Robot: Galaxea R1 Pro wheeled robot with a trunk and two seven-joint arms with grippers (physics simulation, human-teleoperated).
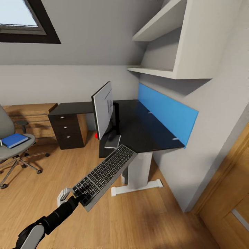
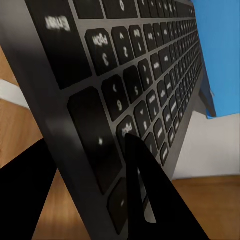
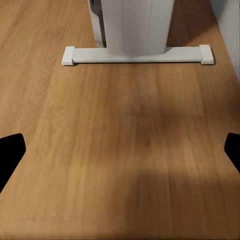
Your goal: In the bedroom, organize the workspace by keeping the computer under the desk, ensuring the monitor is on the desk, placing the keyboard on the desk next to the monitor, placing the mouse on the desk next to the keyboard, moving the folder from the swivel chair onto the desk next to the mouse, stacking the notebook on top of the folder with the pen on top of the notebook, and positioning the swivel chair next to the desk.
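Keyboard (image 1: 105,172) — long, black, dark-grey keys; tilted, clamped in left jaws (image 1: 80,193).

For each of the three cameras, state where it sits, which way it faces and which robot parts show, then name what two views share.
Head view: high, looking forward and down at the desk, monitor and swivel chair; left arm and left gripper show.
Left wrist view: beside the gripper fingers, along the held keyboard.
Right wrist view: faces the wooden floor and white desk leg; dark fingertips at the edges.
Shared: head and left wrist both show the keyboard.
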